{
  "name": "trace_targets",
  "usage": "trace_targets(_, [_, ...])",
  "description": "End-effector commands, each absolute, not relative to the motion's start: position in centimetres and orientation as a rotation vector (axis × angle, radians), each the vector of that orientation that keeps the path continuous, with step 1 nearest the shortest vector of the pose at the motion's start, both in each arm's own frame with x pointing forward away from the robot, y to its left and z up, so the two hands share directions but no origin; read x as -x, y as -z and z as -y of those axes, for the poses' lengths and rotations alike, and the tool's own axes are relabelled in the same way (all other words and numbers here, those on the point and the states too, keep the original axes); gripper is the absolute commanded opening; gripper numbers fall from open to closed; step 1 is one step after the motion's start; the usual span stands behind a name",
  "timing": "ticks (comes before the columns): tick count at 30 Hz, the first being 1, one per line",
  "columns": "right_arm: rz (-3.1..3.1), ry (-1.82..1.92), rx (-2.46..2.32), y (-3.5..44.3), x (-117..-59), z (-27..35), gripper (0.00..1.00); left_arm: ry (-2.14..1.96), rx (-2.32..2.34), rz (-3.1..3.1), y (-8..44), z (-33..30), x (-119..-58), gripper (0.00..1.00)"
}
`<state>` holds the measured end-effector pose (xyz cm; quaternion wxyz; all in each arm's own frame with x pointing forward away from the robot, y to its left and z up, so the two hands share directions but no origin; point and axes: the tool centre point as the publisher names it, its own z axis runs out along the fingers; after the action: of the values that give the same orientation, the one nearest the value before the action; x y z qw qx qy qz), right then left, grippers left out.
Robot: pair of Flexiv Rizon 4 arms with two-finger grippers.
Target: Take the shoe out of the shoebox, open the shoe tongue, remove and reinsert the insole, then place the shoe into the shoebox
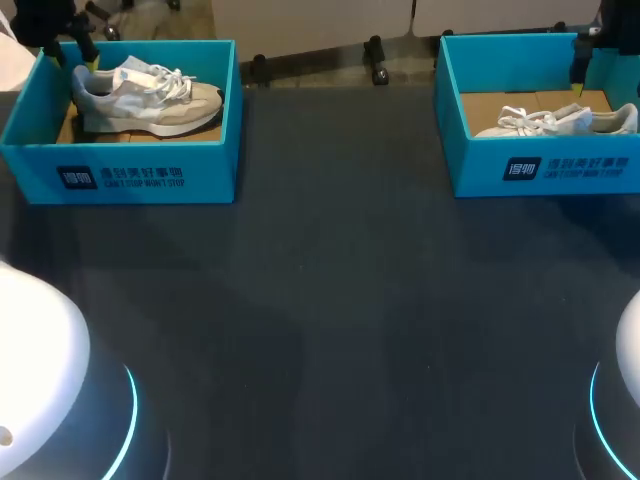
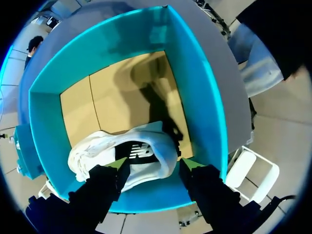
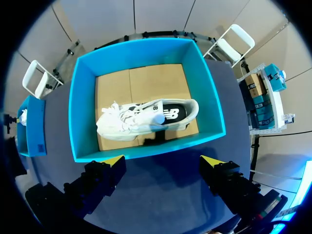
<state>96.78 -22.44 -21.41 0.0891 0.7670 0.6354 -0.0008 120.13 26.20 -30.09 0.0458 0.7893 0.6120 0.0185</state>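
Observation:
A grey and beige shoe point(image 1: 150, 95) lies in the blue shoebox point(image 1: 150, 170) at the back left. My left gripper point(image 1: 82, 58) hangs over its heel. In the left wrist view the fingers straddle the shoe's point(image 2: 141, 151) heel inside the shoebox point(image 2: 195, 97), and my left gripper point(image 2: 153, 165) is open around the collar. I cannot tell whether both fingers touch. A white shoe point(image 1: 555, 122) rests in a second blue shoebox point(image 1: 540, 170) at the back right. My right gripper point(image 3: 162, 161) hovers open and empty high over that shoebox point(image 3: 146, 48) and its shoe point(image 3: 146, 119).
Dark tabletop point(image 1: 330, 300) stretches between and in front of the two boxes. Both boxes stand near the table's far edge, with cardboard floors point(image 2: 117, 92). My right arm point(image 1: 605, 30) shows at the back right corner.

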Motion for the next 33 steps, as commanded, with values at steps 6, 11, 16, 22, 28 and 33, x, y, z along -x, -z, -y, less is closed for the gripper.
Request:
trace_targets(6, [-1.889,0.000,-2.281,21.4,-96.7,22.5,1.00,-0.040,-2.378,-1.924,31.7,-26.8,-121.8,0.65])
trace_targets(11, [-1.889,0.000,-2.281,21.4,-96.7,22.5,1.00,-0.047,-2.384,-1.939,32.3,-27.3,-122.3,0.60])
trace_targets(16, [-1.889,0.000,-2.281,21.4,-96.7,22.5,1.00,-0.053,-2.393,-1.948,32.8,-27.9,-122.4,0.61])
trace_targets(22, [-1.889,0.000,-2.281,21.4,-96.7,22.5,1.00,-0.060,-2.400,-1.968,33.8,-28.6,-122.4,0.62])
trace_targets(28, [-1.889,0.000,-2.281,21.4,-96.7,22.5,1.00,-0.045,-2.414,-1.964,34.5,-29.0,-122.0,0.63])
trace_targets(33, [-1.889,0.000,-2.281,21.4,-96.7,22.5,1.00,-0.037,-2.424,-1.972,35.1,-29.1,-121.5,0.59])
